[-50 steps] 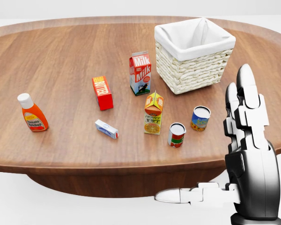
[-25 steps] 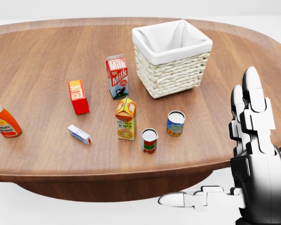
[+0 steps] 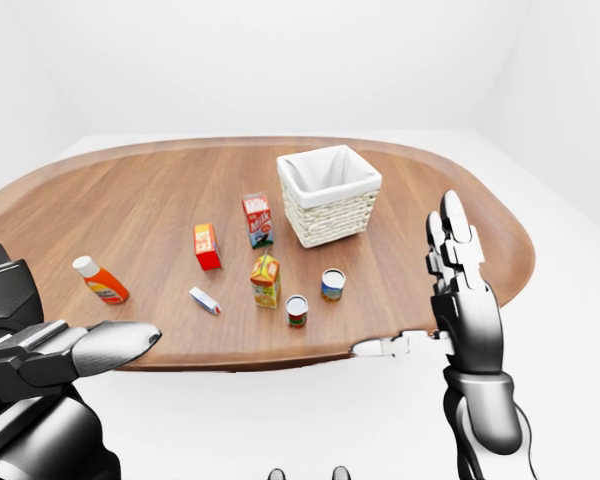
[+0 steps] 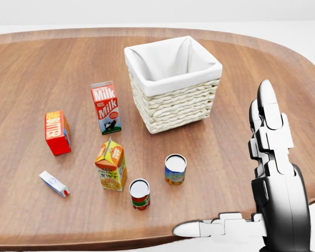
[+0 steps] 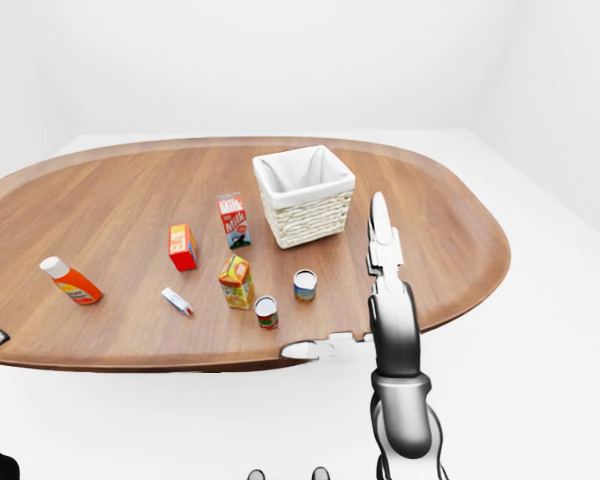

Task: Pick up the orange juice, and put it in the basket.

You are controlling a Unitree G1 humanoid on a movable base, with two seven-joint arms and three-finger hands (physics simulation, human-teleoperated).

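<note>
The orange juice carton stands upright on the wooden table, left of centre in the head view. The white-lined wicker basket sits above and to the right of it, with nothing in it. My right hand is raised at the lower right by the table's near edge. It is open, fingers pointing up and thumb stretched left, well to the right of the carton and touching nothing. My left hand shows in the left-eye view's lower left, open and raised above the table edge.
A milk carton and a red box stand above and left of the juice. Two cans stand just right of the juice. A small white tube lies to its left. A ketchup bottle stands at the far left.
The whole head view has shifted: the things slid left and grew nearer, so the camera moved. The ketchup bottle left the head view. My right hand kept its open pose.
</note>
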